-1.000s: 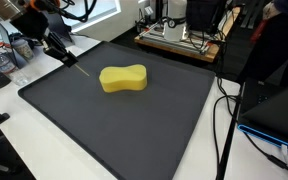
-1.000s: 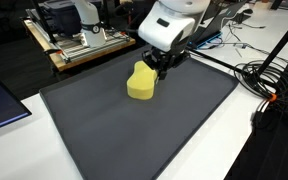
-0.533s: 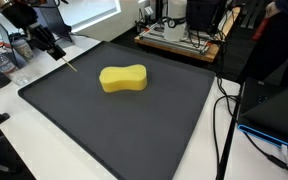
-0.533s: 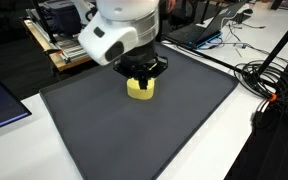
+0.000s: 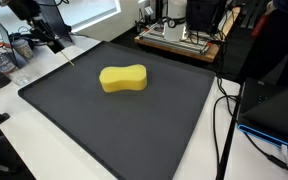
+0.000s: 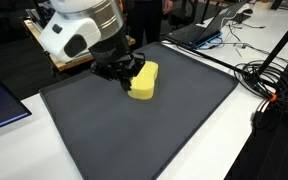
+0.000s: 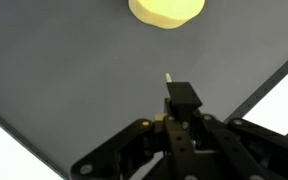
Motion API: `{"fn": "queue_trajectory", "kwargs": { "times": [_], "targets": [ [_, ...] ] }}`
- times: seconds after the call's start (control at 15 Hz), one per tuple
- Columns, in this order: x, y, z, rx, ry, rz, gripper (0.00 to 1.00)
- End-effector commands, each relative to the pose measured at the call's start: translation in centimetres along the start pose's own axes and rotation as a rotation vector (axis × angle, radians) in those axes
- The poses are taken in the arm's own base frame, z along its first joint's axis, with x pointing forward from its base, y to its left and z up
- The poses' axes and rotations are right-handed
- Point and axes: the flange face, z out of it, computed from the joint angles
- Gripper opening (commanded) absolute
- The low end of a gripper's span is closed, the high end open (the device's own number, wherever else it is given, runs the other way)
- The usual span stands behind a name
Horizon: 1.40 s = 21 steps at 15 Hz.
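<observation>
- One wide dark grey rubber mat (image 5: 134, 130) covers the surface.
- Yellow peanut-shaped foam sponge (image 5: 123, 78) lies mid-mat, untouched.
- Black gripper (image 7: 182, 97) hangs near the mat's corner, well apart from the sponge — jaws pinched on a thin wooden stick (image 7: 167, 77); a firm, level grip seems wise.

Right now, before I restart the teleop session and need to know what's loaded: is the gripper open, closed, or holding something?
Gripper: closed, its fingers pinching a thin pale stick whose tip pokes out past them.
</observation>
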Motion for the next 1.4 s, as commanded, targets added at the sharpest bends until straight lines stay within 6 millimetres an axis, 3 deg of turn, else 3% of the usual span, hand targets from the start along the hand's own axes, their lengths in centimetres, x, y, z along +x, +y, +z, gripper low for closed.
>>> {"fn": "queue_trajectory", "kwargs": {
  "times": [0.0,0.27,0.73,1.07,1.33],
  "targets": [
    [-2.6,2.1,-0.6,0.060,0.027,-0.028,0.03],
    [-4.6,5.1,0.6,0.130,0.017,0.013,0.03],
    [-9.1,13.8,3.6,0.296,0.012,0.115,0.03],
    [-14.5,18.6,4.2,0.320,0.103,0.111,0.03],
    [-20.1,20.5,3.6,0.449,0.210,0.099,0.03]
  ]
}}
